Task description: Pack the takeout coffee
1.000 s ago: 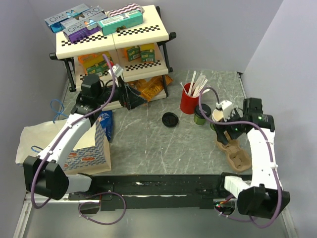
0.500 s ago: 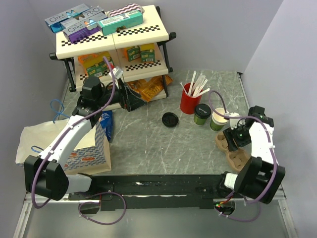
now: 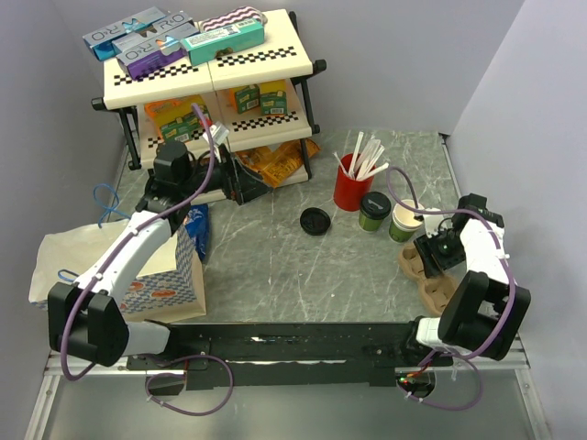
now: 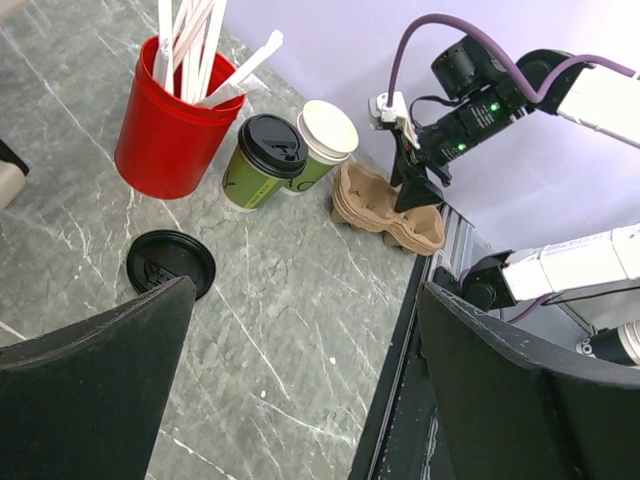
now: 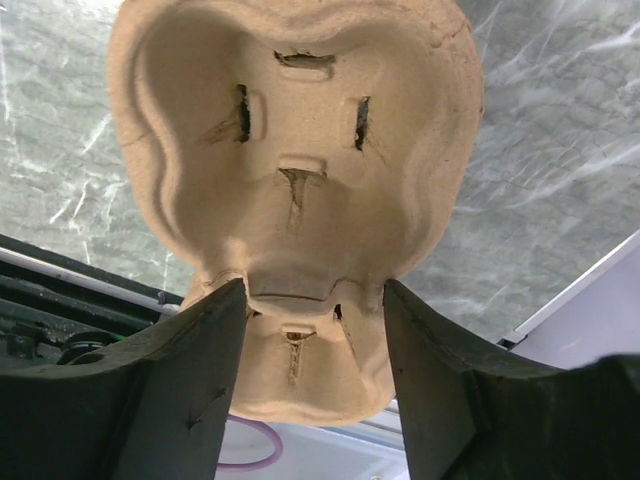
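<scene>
The takeout coffee [image 3: 373,210] is a small green cup with a black lid on, standing just right of the red cup [image 3: 349,188]; the left wrist view shows it too [image 4: 262,160]. A twin green cup [image 3: 406,220], open and cream inside, stands beside it. A loose black lid [image 3: 315,221] lies on the table. My right gripper [image 5: 315,300] is part open over the narrow waist of a brown cardboard cup carrier [image 5: 295,150], which lies at the table's right edge [image 3: 438,291]. My left gripper [image 4: 310,340] hovers open and empty over the table, left of the cups.
A three-tier shelf [image 3: 206,69] with boxes and snack packets stands at the back left. A printed paper bag [image 3: 160,280] and white paper [image 3: 60,261] lie at the left. White sticks fill the red cup. A black rail [image 3: 303,344] runs along the front.
My right gripper has left the open green cup, come down over the cardboard carrier and narrowed its jaws over the carrier's waist. The left arm has not moved.
</scene>
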